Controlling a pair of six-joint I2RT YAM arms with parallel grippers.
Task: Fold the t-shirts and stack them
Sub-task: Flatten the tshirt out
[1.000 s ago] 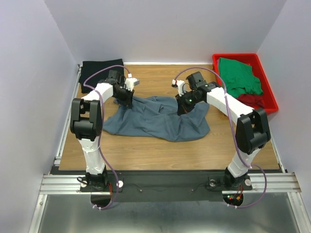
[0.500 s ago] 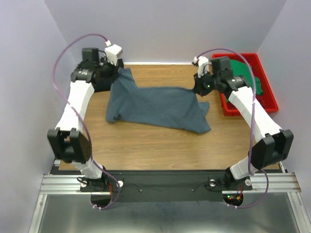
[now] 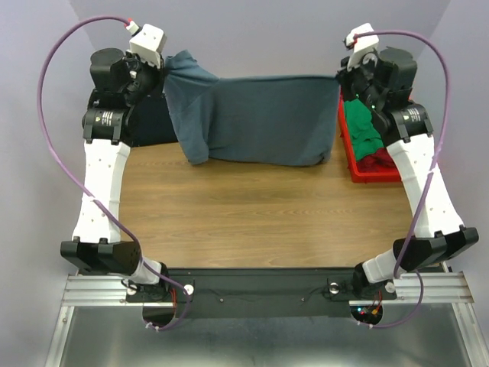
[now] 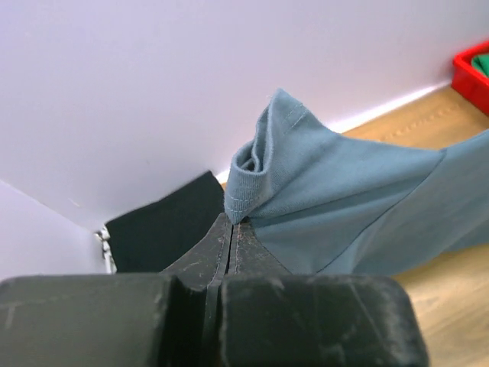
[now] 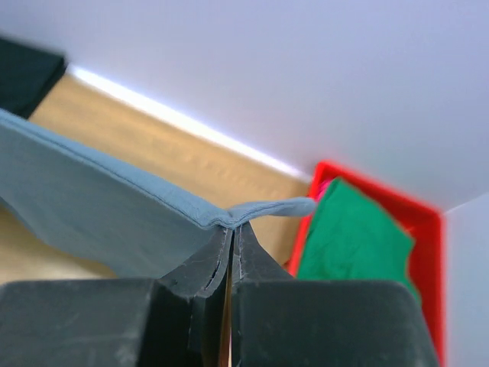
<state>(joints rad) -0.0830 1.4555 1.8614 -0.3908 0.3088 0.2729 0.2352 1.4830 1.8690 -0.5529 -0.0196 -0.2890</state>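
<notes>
Top view: the slate blue-grey t-shirt [image 3: 260,115] hangs as a taut sheet at 12 o'clock above the table [image 3: 260,222]. The left gripper [image 3: 165,73] pinches its 9 o'clock corner and the right gripper [image 3: 341,76] its 3 o'clock corner, probably to pull out creases before laying it flat. The green t-shirt [image 3: 364,130] waits in the red tray [image 3: 371,177] at 2 o'clock.

Left wrist: jaws clamped on a bunched hem; the black t-shirt [image 4: 164,222] lies at 9 o'clock.

Right wrist: jaws closed on a thin hem edge
</notes>
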